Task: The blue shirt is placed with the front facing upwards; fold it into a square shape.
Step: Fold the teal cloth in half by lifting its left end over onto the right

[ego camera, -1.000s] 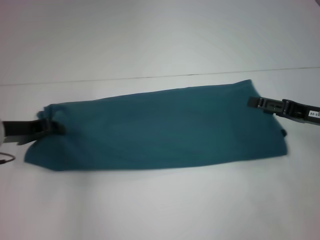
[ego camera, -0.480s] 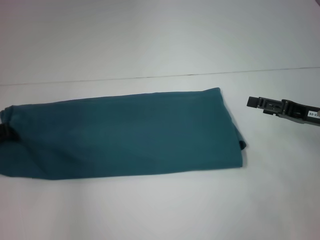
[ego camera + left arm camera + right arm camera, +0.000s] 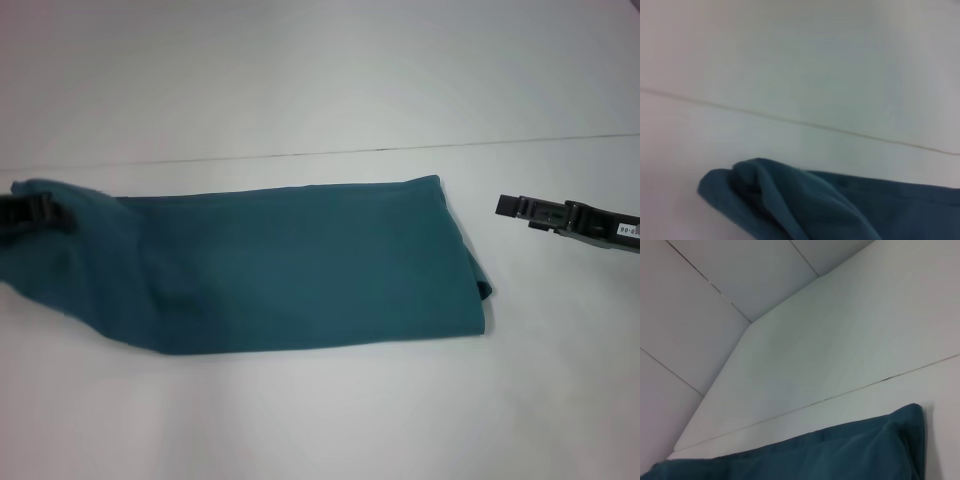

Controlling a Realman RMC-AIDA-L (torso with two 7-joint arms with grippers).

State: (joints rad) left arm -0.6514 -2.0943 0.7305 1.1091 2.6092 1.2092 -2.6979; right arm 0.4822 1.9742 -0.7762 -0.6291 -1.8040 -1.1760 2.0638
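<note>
Head view: your dark teal-blue cotton shirt point(image 3: 290, 265) lies on the white worktop point(image 3: 320, 420) as a long band running left to right, no print or collar showing. Its left end is bunched and lifted at the left gripper point(image 3: 30, 213), black, at the frame's left edge; jaws look clamped on that end. The right gripper point(image 3: 512, 205) hangs just beside the shirt's right end, apart from it; you can't tell how its jaws stand.

Left wrist view: only the gathered, rounded shirt end point(image 3: 790, 200) above the pale worktop point(image 3: 800, 65); no fingers visible.

Right wrist view: the shirt's far corner point(image 3: 840, 450) lies flat on the worktop point(image 3: 840, 340), nothing touching it.

Judgement: lengthwise folds look done; the crosswise fold, left end over to the right, remains before you get a square.
</note>
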